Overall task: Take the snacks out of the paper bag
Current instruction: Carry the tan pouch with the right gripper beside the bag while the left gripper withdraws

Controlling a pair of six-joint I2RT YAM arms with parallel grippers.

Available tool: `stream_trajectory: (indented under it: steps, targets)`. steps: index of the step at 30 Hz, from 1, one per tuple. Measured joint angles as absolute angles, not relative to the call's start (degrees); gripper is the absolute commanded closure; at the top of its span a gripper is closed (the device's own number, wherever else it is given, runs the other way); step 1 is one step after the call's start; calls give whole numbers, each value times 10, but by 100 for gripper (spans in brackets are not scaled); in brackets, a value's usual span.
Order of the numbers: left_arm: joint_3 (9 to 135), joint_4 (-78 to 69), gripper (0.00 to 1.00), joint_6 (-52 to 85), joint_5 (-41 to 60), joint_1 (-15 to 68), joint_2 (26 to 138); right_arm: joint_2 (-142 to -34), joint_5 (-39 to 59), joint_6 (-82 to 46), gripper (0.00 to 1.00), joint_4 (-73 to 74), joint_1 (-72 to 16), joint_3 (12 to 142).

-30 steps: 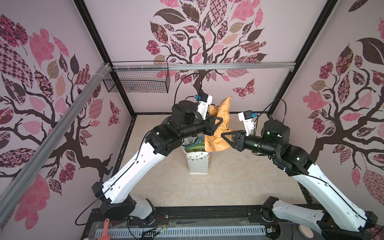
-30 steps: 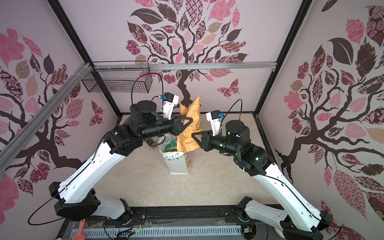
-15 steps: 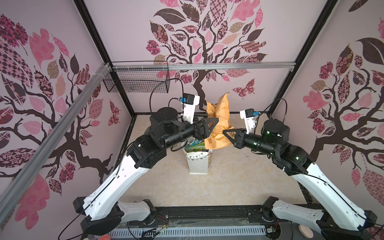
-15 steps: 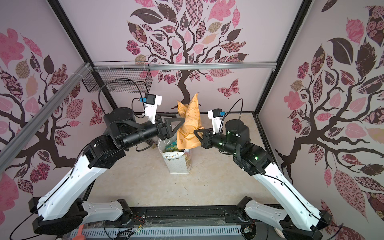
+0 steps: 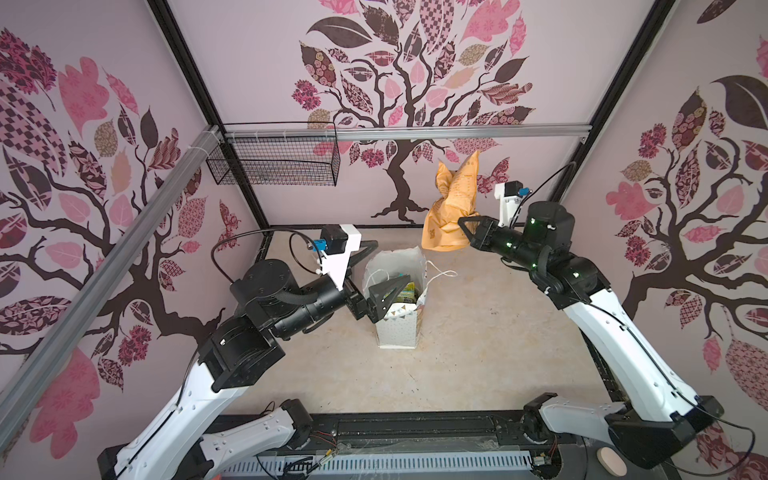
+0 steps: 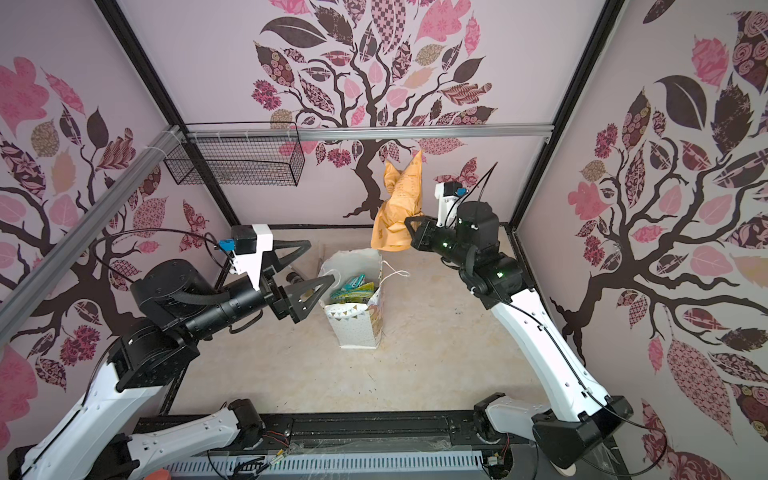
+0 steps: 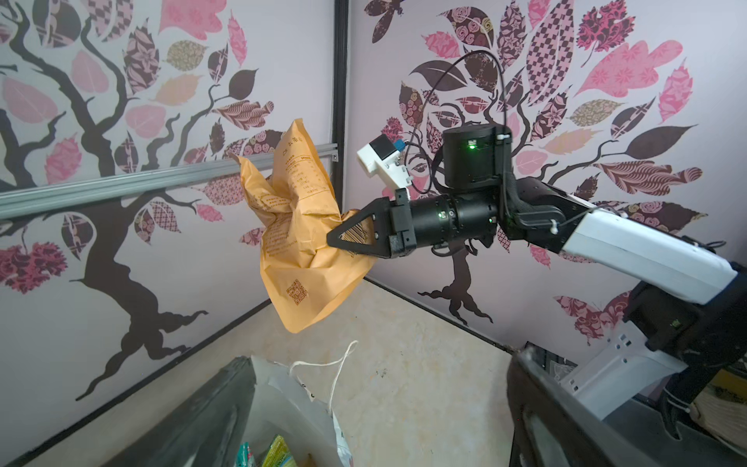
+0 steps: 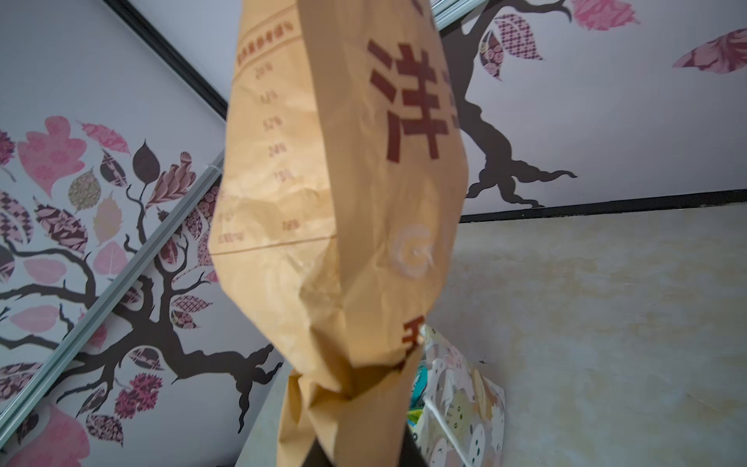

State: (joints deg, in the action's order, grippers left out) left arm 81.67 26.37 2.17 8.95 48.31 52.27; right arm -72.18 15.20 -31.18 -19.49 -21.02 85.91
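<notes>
- Right claw (image 5: 463,224) pinches the crumpled tan paper snack packet aloft, just beyond the paper bag (image 5: 397,328); released there, it may drop back over the mouth
- Left claw (image 5: 388,266) is spread wide in the air above and left of the bag, gripping nothing
- Snacks (image 6: 353,291) lie inside the bag, which stands upright and unheld on the bench (image 5: 478,332)
- Risk: a finger catching the rim or cord handle (image 5: 440,274) likely tips the light bag; glossy packets may slip from a shallow pinch

The tan packet (image 7: 299,250) looks matt and creased, the other snacks (image 6: 353,293) perhaps glossy.
</notes>
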Motion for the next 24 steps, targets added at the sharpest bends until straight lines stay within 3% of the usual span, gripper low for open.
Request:
stream_trajectory:
  steps: [8,24]
  targets:
    - [776,309,2,-74,79,483,472,-797,244,-347,100,-152,-85,854]
    - [711,384,2,-166,87,483,380,-1032,303,-320,100,-116,-6,834]
